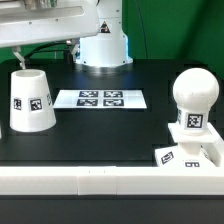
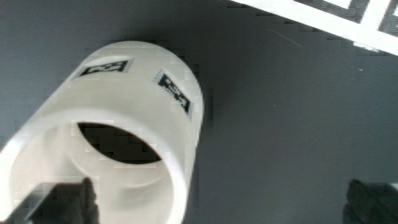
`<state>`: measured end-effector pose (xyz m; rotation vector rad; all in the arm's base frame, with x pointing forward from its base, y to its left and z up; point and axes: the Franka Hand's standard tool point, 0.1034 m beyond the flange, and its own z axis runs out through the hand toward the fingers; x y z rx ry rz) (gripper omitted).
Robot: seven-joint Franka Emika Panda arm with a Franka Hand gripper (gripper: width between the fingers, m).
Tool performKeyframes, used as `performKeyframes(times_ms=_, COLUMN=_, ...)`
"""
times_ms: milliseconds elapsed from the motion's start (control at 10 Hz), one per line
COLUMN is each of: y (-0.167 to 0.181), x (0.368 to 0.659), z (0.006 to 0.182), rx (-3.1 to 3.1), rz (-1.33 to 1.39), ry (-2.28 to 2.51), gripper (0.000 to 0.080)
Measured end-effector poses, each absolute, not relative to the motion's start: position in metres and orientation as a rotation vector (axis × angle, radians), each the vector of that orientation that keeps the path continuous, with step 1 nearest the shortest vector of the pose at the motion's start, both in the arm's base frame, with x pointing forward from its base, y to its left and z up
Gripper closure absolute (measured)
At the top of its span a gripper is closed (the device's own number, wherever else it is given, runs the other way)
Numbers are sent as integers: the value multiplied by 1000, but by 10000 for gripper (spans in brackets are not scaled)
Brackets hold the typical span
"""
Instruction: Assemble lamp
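White plastic parts of the lamp sit on a black bench (image 1: 100, 135). In the exterior view, the tapered shade (image 1: 31, 98) stands at roughly 9 o'clock from the frame centre, wide end down on the bench, with a square marker facing the camera. The marker board (image 1: 100, 98) lies flat near the centre, just beside the shade toward the exterior view's right and apart from it. The round bulb (image 1: 193, 100) sits upright on its short stem at about 3 o'clock, and appears seated on the flat square base (image 1: 188, 154), which lies at about 4 o'clock against a white rail (image 1: 110, 181) along the near bench edge. The arm's pedestal (image 1: 103, 45) stands at 12 o'clock.

The tool (image 1: 21, 57) hangs directly above the narrow upper end of the shade; both fingers show in the exterior view. In the wrist view, the tool (image 2: 222, 205) is spread wide: one dark fingertip (image 2: 68, 203) overlaps the rim of the shade (image 2: 125, 130) and the other (image 2: 379, 200) stands clear over the bare bench. The tool holds nothing. The opening in the shade's upper end faces the wrist camera, with two markers visible on the wall.
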<state>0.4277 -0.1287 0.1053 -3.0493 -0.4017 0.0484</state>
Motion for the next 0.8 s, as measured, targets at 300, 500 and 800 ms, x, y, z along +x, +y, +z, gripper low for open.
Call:
performKeyframes(times_ms=300, y=-124, x=431, z=88, rx=-3059, rz=38, ry=-424, gripper=101)
performKeyframes(times_ms=500, y=-124, x=428, z=79, rx=-3053, rz=63, ry=-430, gripper=101)
performKeyframes(times_ms=800, y=-123, x=426, z=74, rx=-3049, rz=77, ry=-432, gripper=269)
